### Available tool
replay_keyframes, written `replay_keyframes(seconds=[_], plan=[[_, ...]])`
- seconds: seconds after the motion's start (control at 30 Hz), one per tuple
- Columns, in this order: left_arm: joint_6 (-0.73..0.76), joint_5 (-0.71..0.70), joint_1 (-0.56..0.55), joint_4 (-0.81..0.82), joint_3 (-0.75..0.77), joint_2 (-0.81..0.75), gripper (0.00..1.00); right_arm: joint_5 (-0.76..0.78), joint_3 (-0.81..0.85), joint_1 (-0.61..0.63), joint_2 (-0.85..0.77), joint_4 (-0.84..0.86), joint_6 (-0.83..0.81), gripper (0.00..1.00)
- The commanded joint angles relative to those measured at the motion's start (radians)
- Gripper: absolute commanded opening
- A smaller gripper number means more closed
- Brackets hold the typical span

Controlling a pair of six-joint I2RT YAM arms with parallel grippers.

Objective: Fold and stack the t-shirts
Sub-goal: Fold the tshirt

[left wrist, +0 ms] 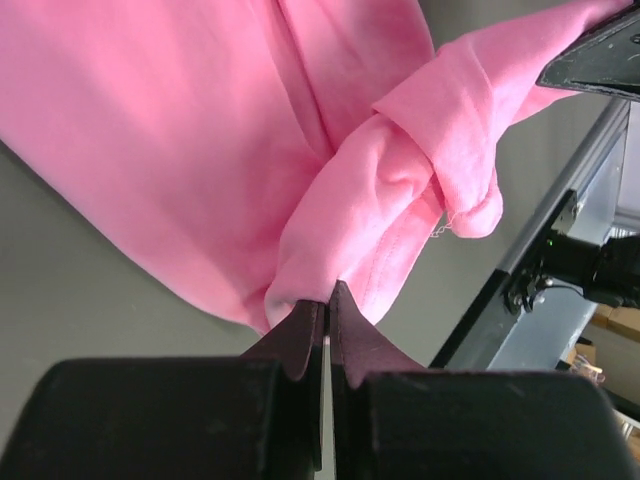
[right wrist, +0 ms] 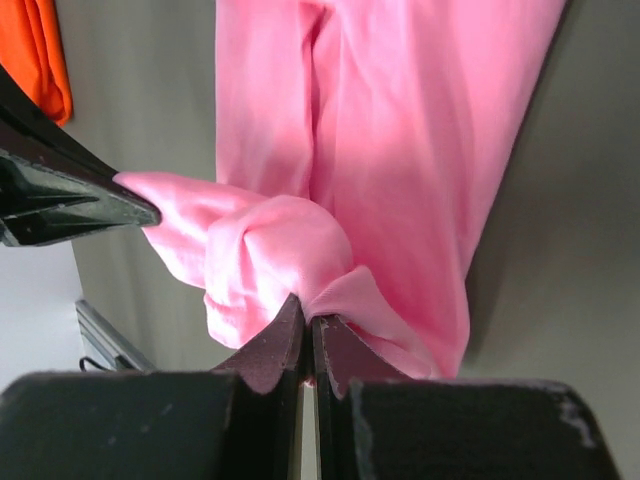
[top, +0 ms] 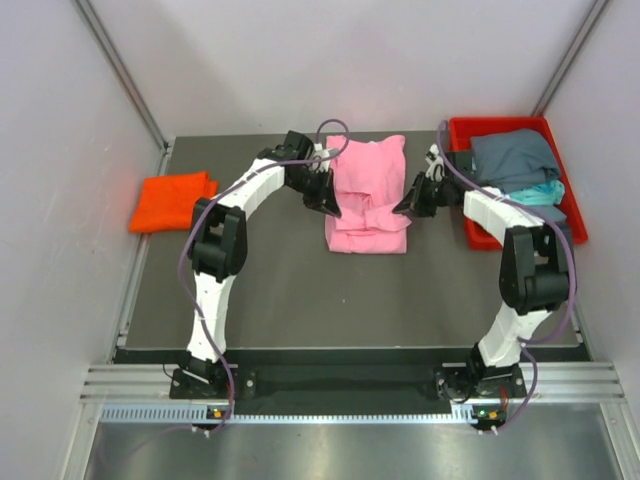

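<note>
Pink t-shirt (top: 370,170) lies centred on the table (top: 280,290), long axis near-to-far — left gripper (top: 333,210) and right gripper (top: 401,209) each clamp bunched cloth at its opposite side edges, equally close.

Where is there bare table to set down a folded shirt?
Widest: the table between the pink shirt and the arm bases. Smaller: between the orange shirt and the left arm. Crowded: the red tray under the grey-blue shirt, and the middle, where left gripper and right gripper pinch the pink shirt.
</note>
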Motion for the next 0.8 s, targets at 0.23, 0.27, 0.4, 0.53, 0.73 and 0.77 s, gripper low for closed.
replay_keyframes(seconds=[0.23,0.27,0.4,0.53,0.73,0.77], plan=[[0.014,-0.012,0.059,0.028,0.292,0.137,0.0,0.003,0.236,-0.005,0.165,0.122,-0.008,0.0],[0.013,-0.017,0.065,0.032,0.306,0.152,0.0,0.004,0.244,-0.006,0.173,0.125,-0.009,0.0],[0.008,-0.027,0.074,0.065,0.358,0.186,0.0,0.013,0.276,-0.006,0.213,0.132,-0.017,0.0],[0.007,-0.032,0.076,0.086,0.406,0.23,0.0,0.026,0.33,-0.006,0.251,0.14,-0.021,0.0],[0.014,-0.04,0.074,0.106,0.444,0.275,0.0,0.036,0.403,-0.009,0.313,0.149,-0.027,0.0],[0.017,-0.043,0.076,0.109,0.452,0.281,0.0,0.038,0.408,-0.009,0.32,0.152,-0.028,0.0]])
